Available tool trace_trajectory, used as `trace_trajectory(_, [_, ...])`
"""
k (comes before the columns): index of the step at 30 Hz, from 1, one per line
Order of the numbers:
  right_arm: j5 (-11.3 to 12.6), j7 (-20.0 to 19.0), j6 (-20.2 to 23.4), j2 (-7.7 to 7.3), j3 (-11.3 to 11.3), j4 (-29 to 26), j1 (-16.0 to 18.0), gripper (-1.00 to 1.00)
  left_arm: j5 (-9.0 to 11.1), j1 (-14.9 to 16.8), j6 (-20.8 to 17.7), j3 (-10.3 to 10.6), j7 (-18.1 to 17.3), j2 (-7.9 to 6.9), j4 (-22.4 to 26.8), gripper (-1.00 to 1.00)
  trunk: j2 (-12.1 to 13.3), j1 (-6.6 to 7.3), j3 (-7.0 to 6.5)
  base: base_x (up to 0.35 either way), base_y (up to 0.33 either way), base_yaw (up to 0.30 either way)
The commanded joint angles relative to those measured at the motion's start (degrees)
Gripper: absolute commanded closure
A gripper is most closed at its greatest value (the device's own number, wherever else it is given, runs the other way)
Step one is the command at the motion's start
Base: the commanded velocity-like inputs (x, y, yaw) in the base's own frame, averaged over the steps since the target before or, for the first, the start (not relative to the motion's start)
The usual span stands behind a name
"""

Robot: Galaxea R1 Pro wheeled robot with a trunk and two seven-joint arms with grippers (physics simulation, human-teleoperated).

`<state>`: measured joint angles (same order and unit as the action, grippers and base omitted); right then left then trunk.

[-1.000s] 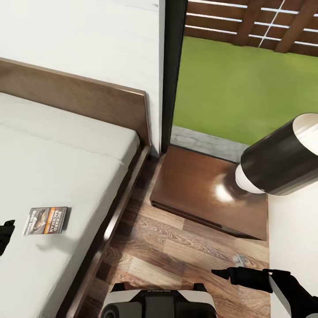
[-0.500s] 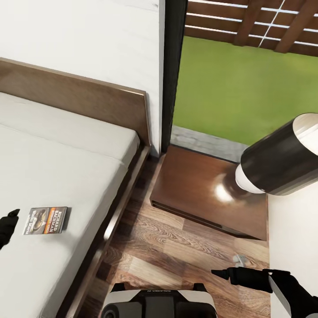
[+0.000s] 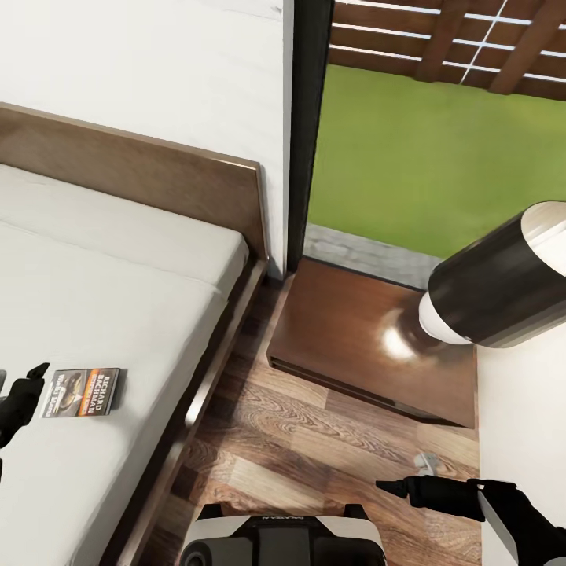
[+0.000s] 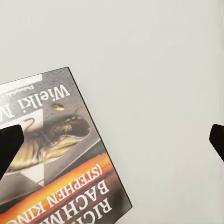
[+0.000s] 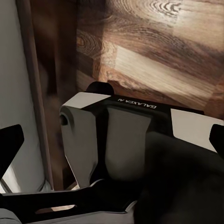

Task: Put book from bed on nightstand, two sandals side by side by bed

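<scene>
While my head camera looks down, one book [image 3: 82, 392] lies flat on the bed [image 3: 102, 314], at about eight o'clock, near the mattress's right edge with bare mattress open all round it. My left gripper [image 3: 17, 401] sits at its nine o'clock side, fingertip just at the cover's edge; I cannot tell contact. One nightstand [image 3: 369, 346] stands at four o'clock of the headboard, apart from the bed, with plank floor [image 3: 314, 440] between. My right gripper [image 3: 397, 489] hangs low over that floor.

From my left wrist, the book [image 4: 56, 163] sits under one fingertip [image 4: 9, 149], the other fingertip [image 4: 217, 140] far across bare mattress: spread wide.

From my right wrist, both dark tips stand well apart, over my own base [image 5: 126, 135] and floor.
</scene>
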<state>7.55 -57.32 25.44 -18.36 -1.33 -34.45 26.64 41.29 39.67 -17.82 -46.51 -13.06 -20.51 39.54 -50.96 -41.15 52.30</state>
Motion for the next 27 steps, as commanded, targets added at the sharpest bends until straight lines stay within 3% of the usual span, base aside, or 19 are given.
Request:
trace_trajectory(1, [0.36, -0.08, 0.46, 0.01, -0.03, 0.0, 0.01, -1.0, 0.42, 0.05, -0.56, -0.26, -0.2, 0.03, 0.01, -1.0, -0.03, -0.01, 0.03, 0.0, 0.0, 0.0])
trace_trajectory(8, [0.36, -0.07, 0.41, 0.15, -0.03, 0.0, 0.01, -1.0, 0.38, 0.05, -0.55, -0.25, -0.29, -0.04, 0.09, -1.0, -0.03, -0.01, 0.03, 0.0, 0.0, 0.0])
trace_trajectory(20, [0.36, -0.07, 0.4, 0.17, -0.11, 0.0, 0.0, -1.0, 0.29, 0.05, -0.39, -0.25, -0.3, -0.05, 0.1, -1.0, -4.85, -2.64, 2.19, 0.0, 0.0, 0.0])
trace_trajectory(27, [0.36, -0.07, 0.4, 0.17, -0.05, 0.0, 0.02, -1.0, 0.28, 0.05, -0.37, -0.25, -0.3, -0.05, 0.1, -1.0, -4.85, -2.64, 2.19, 0.0, 0.0, 0.0])
